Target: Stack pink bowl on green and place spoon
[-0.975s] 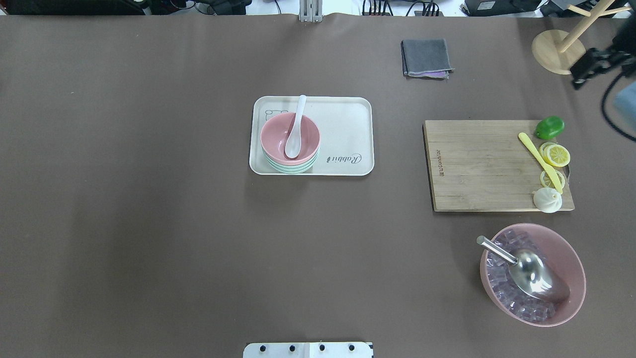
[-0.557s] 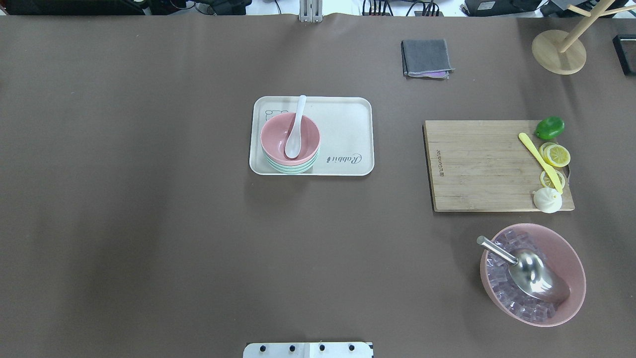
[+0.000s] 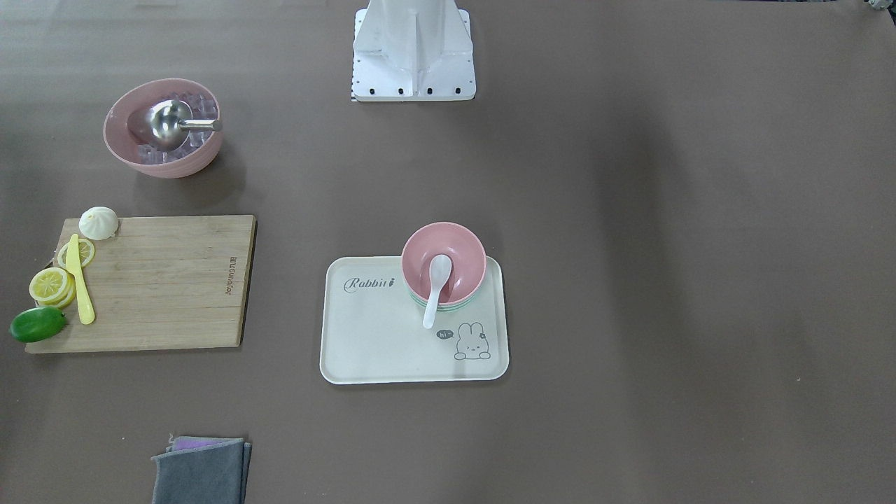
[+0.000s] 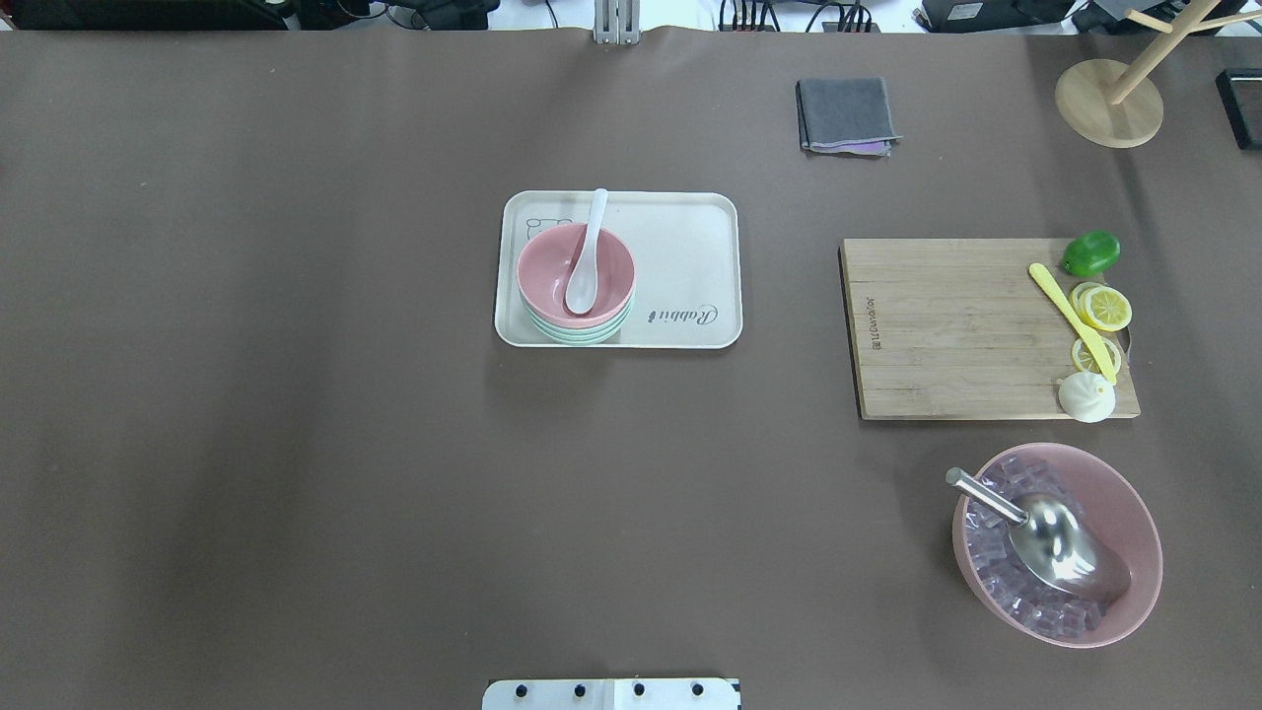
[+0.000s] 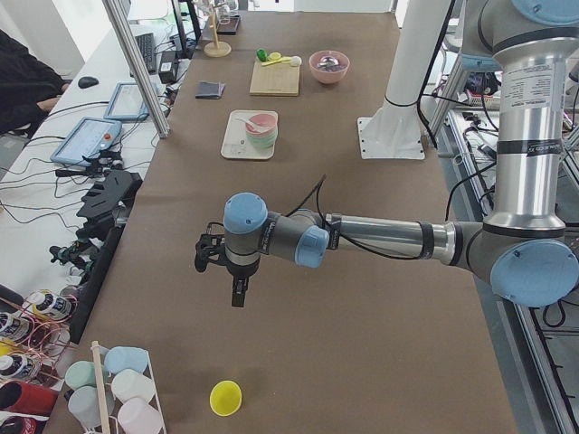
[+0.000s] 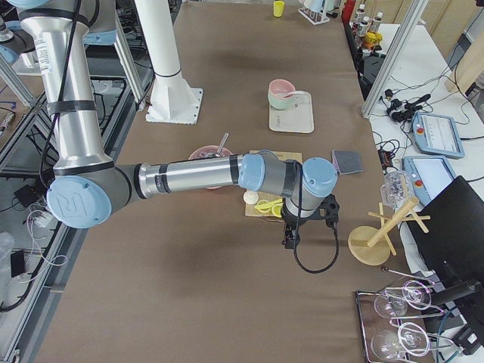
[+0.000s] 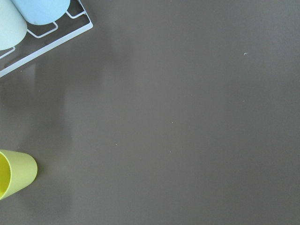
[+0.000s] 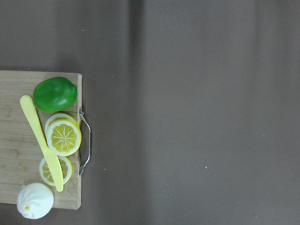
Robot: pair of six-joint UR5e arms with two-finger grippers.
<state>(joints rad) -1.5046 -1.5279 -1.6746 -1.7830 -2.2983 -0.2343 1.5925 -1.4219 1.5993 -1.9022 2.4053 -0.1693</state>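
Note:
The pink bowl (image 4: 552, 271) sits stacked on the green bowl (image 4: 577, 335) at the left end of the white tray (image 4: 680, 247). The white spoon (image 4: 588, 258) lies in the pink bowl, its handle over the far rim. The stack also shows in the front-facing view (image 3: 462, 255). Neither gripper shows in the overhead or front-facing views. The left gripper (image 5: 237, 294) hangs over bare table far to the left. The right gripper (image 6: 290, 240) hangs past the cutting board, far to the right. I cannot tell whether either is open or shut.
A wooden cutting board (image 4: 946, 325) holds a lime, lemon slices, a yellow knife and a bun. A large pink bowl (image 4: 1134, 513) holds ice cubes and a metal scoop. A grey cloth (image 4: 846, 113) and a wooden stand (image 4: 1106, 104) are at the back. A yellow cup (image 7: 14, 173) stands near a cup rack (image 7: 56, 40).
The right gripper, at the overhead view's upper right edge one second ago, has moved out of that view. The bowls, spoon and tray have not moved.

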